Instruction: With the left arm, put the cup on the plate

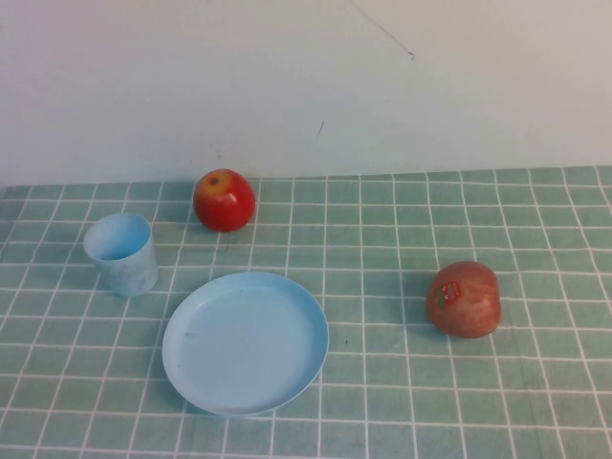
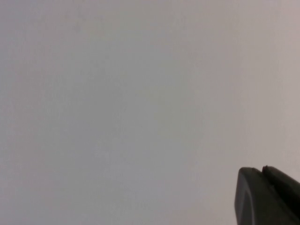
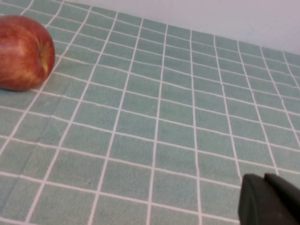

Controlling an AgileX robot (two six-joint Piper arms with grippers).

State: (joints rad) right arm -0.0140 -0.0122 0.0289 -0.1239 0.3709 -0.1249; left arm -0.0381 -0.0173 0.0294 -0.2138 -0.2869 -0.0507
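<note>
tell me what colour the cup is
Light blue; the cup shows best in the high view.

You have two apples on the green checked cloth point(image 1: 402, 402): one point(image 1: 225, 200) by the wall point(image 1: 306, 76), another stickered point(image 1: 464, 299) at right.

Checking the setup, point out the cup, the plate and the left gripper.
cup point(image 1: 122, 253), high view, side wall.
plate point(image 1: 245, 341), high view, bare centre.
left gripper point(image 2: 267, 197), left wrist view, black finger at corner.
</note>
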